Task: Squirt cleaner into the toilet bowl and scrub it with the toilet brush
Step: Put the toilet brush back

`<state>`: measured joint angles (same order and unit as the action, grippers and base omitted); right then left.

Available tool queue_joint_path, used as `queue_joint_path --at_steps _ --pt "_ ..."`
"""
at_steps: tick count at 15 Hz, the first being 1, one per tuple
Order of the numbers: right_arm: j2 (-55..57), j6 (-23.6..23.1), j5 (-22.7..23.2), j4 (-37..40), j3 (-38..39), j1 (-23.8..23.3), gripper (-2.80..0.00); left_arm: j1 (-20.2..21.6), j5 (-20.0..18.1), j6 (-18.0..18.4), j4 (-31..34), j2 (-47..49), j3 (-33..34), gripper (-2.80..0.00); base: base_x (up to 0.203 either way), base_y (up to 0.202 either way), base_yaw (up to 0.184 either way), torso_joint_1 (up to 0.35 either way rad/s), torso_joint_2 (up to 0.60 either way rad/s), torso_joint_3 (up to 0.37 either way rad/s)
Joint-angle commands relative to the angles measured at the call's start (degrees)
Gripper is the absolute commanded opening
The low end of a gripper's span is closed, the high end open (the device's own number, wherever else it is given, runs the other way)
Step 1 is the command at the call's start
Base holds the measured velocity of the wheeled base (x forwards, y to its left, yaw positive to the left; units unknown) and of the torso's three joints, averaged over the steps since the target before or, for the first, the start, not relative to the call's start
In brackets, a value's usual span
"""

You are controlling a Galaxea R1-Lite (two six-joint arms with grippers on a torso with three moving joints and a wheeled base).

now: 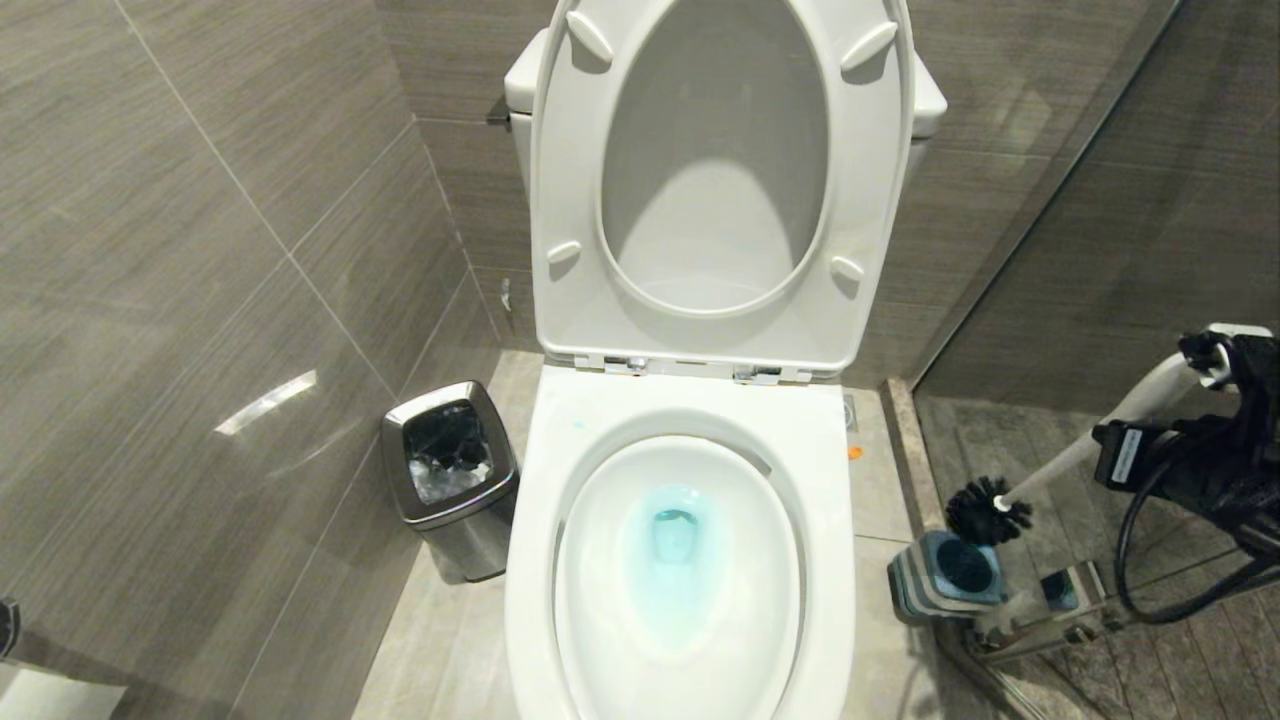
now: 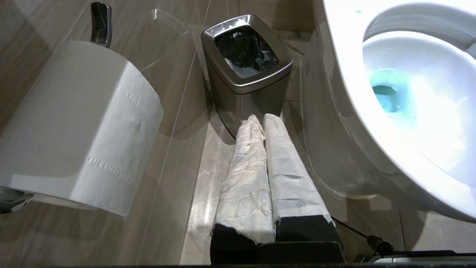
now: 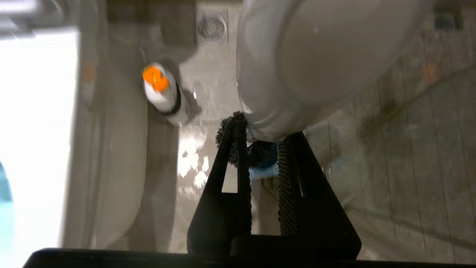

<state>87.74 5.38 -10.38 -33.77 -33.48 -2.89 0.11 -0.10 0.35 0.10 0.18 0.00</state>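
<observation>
The right end effector (image 1: 1215, 365), closed on the toilet brush (image 1: 1080, 445), holds it slanting, bristles over the holder (image 1: 945, 575); the toilet bowl (image 1: 680, 560) lies to its left.

The left end effector (image 2: 264, 119) is shut, empty.

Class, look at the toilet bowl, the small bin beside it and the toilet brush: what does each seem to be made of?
Toilet bowl: likely glazed ceramic, white and glossy with highlights. Bin: seemingly brushed steel, with a grey metallic sheen and a dark bag liner. Toilet brush: smooth white handle, probably plastic, with a head of stiff black bristles.
</observation>
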Motion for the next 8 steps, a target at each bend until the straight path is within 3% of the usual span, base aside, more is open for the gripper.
queue_joint_path --at_steps 1,8 --pt "2.3 0.1 0.0 -0.7 3.4 -0.1 -2.8 0.1 0.0 0.0 0.0 0.0 0.0 -2.8 0.0 0.0 0.0 0.0 0.0 0.0" --pt "11.7 0.4 -0.3 -10.6 5.3 -3.6 -2.8 0.0 0.0 0.0 0.0 0.0 0.0 -2.8 0.0 0.0 0.0 0.0 0.0 0.0"
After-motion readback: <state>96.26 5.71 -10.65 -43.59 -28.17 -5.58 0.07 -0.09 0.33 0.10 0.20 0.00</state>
